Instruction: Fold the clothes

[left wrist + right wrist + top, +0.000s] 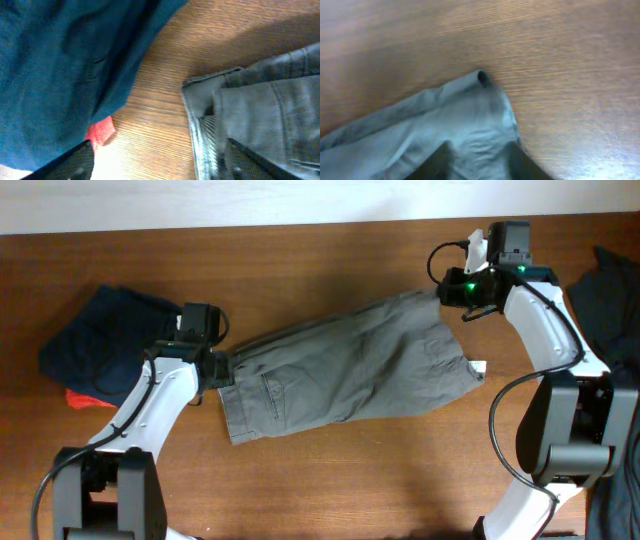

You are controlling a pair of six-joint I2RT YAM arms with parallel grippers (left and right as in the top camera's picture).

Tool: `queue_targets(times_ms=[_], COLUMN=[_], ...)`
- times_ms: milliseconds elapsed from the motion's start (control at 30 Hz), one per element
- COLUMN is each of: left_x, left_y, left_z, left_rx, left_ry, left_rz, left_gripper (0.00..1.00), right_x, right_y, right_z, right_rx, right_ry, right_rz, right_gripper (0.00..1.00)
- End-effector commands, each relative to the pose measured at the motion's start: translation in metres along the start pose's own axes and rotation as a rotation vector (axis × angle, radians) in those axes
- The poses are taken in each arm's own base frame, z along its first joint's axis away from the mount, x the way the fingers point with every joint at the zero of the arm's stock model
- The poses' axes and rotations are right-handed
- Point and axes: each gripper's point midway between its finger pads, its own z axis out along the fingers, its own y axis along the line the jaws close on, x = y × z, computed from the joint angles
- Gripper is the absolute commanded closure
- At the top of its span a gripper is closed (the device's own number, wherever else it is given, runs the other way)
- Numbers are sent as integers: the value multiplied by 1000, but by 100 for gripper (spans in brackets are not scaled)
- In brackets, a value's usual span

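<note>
A pair of grey shorts point(350, 365) lies spread flat and slanted across the middle of the wooden table. My left gripper point(218, 368) is at the shorts' left waistband edge. In the left wrist view it point(160, 165) is open wide, with one finger over the waistband point(210, 130) and the other near the blue clothes. My right gripper point(462, 292) is at the shorts' upper right corner. In the right wrist view its fingers point(480, 160) stand apart with the grey cloth point(445, 130) lying between them.
A dark blue garment point(95, 345) with a red item point(85, 400) under it lies at the table's left; both show in the left wrist view point(60, 65), point(101, 131). A dark pile of clothes point(610, 290) sits at the right edge.
</note>
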Motion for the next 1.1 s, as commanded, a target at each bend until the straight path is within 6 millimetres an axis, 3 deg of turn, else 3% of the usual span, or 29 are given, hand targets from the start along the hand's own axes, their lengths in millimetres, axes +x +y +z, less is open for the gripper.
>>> queue_targets(times_ms=[0,133,267,367,433,467,500,533,567,667,800,933,1067], left_x=[4,10,3,-14,-21,-22,-21,-18,-15,3,36,57,50], left_y=[11,14,19,21,15,8,0,-9,-17,-42,-67,-80,-68], left_z=[4,-5,-28,-58,-77,-84,-89,-92,-92,-81,-49,-14,24], left_rx=[-37,-27,-19,15,86,138,189,243,287,404,478,472,338], left_ry=[18,50,16,-74,-126,-140,-145,-138,-127,-68,53,154,163], left_rz=[-5,-2,-11,-38,-40,-15,13,45,72,174,304,354,299], left_gripper=[16,21,25,29,60,82,94,100,99,100,100,98,98], right_x=[-13,-10,0,18,38,47,57,68,78,110,148,166,181], right_y=[-16,-24,-23,-20,-14,-11,-8,-6,-5,4,24,15,-14], right_z=[-12,-29,-46,-52,-51,-50,-47,-44,-40,-22,-1,11,11], right_rx=[67,78,71,65,36,27,23,26,29,9,-79,-44,96], right_ry=[-39,-33,4,74,154,190,230,264,293,373,434,444,466], right_rz=[15,39,61,80,99,106,112,125,141,164,124,142,192], right_gripper=[48,43,43,54,76,85,89,91,93,96,96,96,96])
